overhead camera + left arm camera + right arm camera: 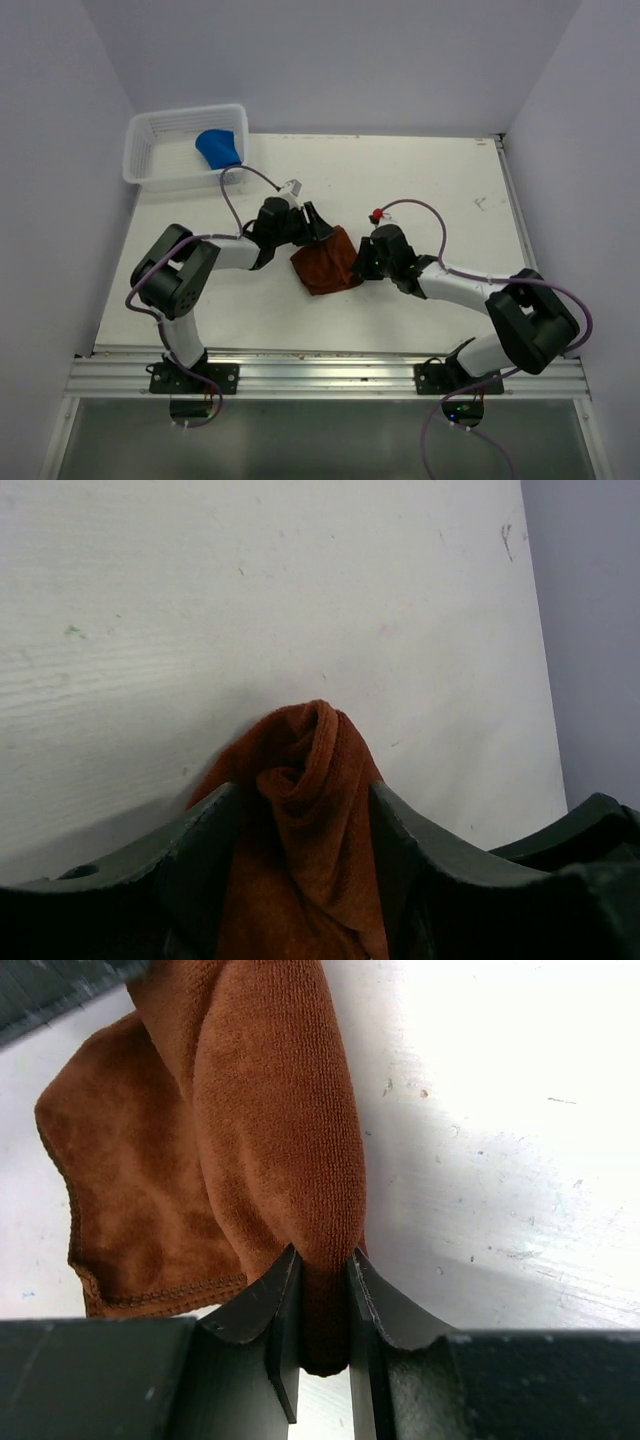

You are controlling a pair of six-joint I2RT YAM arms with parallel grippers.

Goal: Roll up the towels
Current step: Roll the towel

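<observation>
Top external: rust-brown towel (326, 262), part rolled, on the table (450, 200) between my two grippers. Right gripper (322, 1260): I see it clamped on a fold at the towel's right side. Left gripper (305, 800): jaws spread, straddling the rolled end without squeezing. Blue towel (220, 148): in the white basket (150, 160), far-left corner.

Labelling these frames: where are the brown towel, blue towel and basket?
brown towel (325, 265), top view, flat middle.
blue towel (218, 147), top view, bunched middle.
basket (170, 178), top view, front wall.
</observation>
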